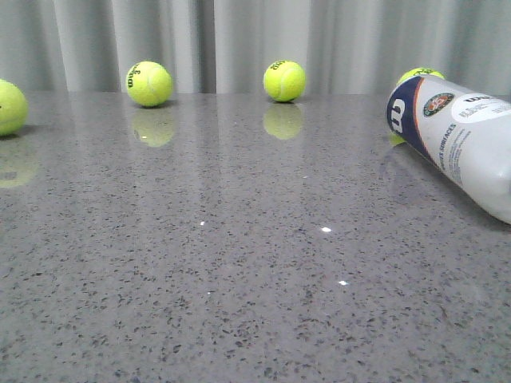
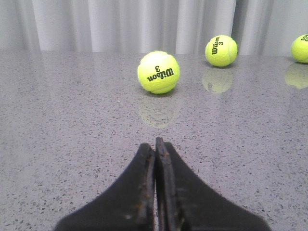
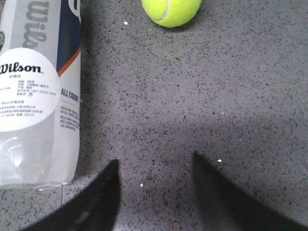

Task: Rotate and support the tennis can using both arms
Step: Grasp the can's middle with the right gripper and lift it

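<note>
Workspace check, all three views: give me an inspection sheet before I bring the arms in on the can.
Surface: grey speckled table, glossy, with reflections.
Job's things: tennis can lying on its side at the right of the front view, navy end toward the curtain; not gripped.
Clutter: tennis balls, one at the left edge, one partly hidden behind the can.
Grippers: left gripper shut, empty, facing a ball; right gripper open, empty, beside the can's clear end, apart from it.
Cables: nothing seen.
Surroundings: pale curtain behind the table.
</note>
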Robot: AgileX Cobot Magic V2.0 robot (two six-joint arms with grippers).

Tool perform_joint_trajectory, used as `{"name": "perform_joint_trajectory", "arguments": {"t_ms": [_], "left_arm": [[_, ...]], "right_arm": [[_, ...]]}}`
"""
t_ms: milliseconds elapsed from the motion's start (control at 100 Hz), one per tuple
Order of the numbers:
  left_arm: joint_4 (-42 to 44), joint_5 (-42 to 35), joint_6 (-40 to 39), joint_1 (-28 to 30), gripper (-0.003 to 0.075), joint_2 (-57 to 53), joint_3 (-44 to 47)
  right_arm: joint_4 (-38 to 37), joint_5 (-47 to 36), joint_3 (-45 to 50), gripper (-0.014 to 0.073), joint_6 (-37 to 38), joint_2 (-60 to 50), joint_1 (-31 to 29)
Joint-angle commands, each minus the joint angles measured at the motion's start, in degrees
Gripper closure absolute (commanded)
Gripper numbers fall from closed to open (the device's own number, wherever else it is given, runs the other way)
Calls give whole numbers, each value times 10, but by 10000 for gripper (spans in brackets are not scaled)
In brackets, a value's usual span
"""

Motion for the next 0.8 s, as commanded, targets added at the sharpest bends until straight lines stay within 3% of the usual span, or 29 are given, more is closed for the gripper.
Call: {"name": "perform_joint_trajectory", "arguments": {"t_ms": [0,120,410,790], "left_arm": [[-5,-44,1,1,741,-22,27],[-5,-44,1,1,741,-22,27],[-5,-44,1,1,741,-22,27],[-5,-44,1,1,741,-22,27]], "right_arm": [[5,-6,-54,-66,-3,39,1],[20,24,-115,-27,-3,95,10],[68,61,-233,-20,44,212,102],[101,83,-283,-20,87,352,138]]}}
